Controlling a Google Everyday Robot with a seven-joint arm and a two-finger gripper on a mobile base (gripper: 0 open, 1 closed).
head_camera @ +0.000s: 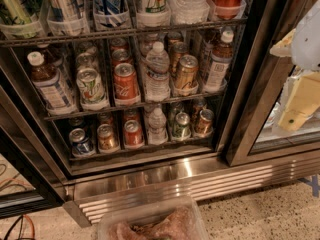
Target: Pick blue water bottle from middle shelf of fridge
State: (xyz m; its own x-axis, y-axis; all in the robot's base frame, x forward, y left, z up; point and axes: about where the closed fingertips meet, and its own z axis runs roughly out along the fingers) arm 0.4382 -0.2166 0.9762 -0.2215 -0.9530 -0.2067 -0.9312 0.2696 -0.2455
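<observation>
hovering the gripper [299, 98] well right of the blue water bottle [217, 64], standing apart from it (gripper open).

The floor [260, 211] is pale, speckled stone of a terrazzo kind, beige with dark and light flecks, and it fills the lower right of the camera view. At the right edge a short strip of blue tape [313, 183] lies flat on it. In the lower left corner, orange and black cables [17, 226] loop loosely over the ground. At the bottom middle sits a clear plastic tub [115, 219] holding something pinkish-brown, too blurred to name. The light is warm, yellowish and rather dim. The gripper [292, 84] hangs at the right edge, in the upper half, well above the floor.
</observation>
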